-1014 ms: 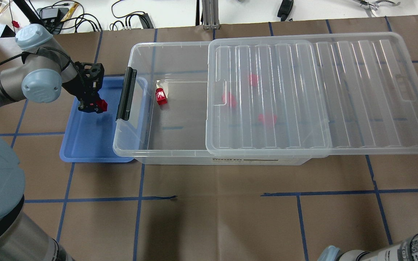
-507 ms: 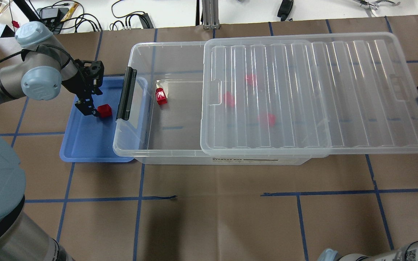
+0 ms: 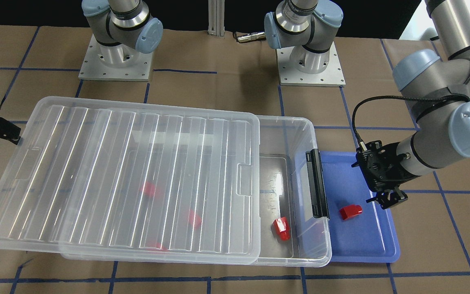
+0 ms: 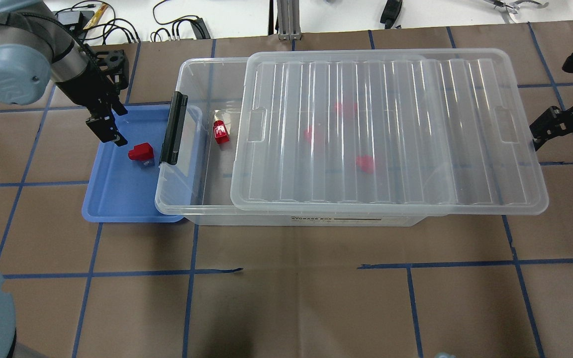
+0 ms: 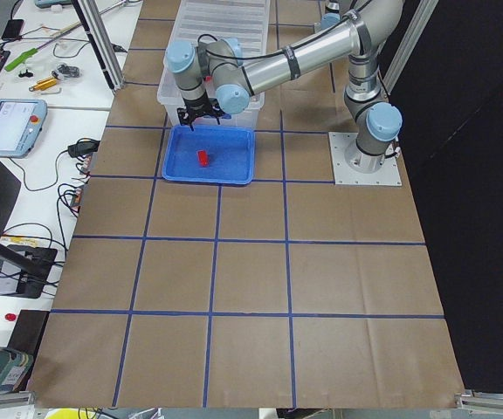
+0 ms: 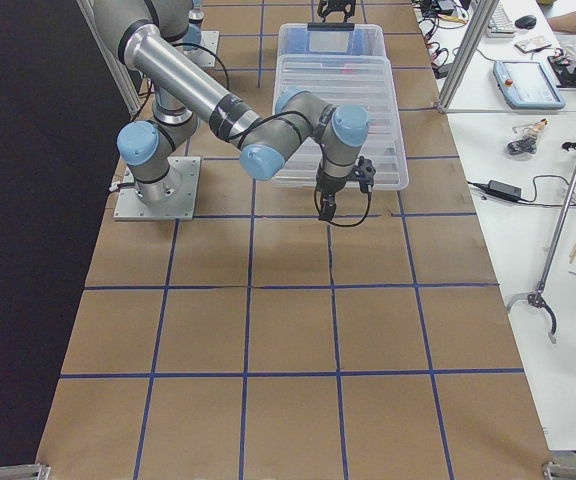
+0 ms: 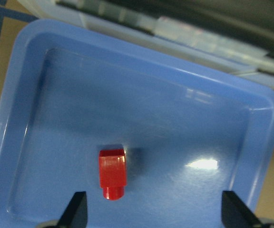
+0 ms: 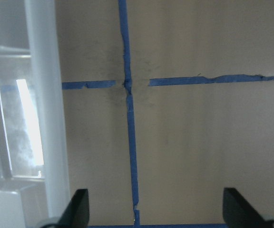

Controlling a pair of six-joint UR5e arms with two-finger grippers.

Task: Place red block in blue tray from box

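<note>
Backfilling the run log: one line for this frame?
left claw: open, above blue tray | red block: loose in tray | right claw: open, by lid end | box: lid partly on

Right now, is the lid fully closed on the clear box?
No, partly open. The lid sits offset, leaving the box uncovered at its black latch end.

You'll find the box [image 4: 197, 74] lying lengthwise near the tabletop's edge farthest from the robot. Its lid [image 4: 391, 134] is slid toward the table's right end, so the latch [image 4: 173, 129] end is uncovered. The tray [image 4: 117, 199] sits against that latched end, on the left. One block [image 4: 141, 152] lies in the tray, another block [image 4: 221, 132] lies in the box's uncovered part, and three more blocks [image 4: 365, 162] lie under the lid.
</note>
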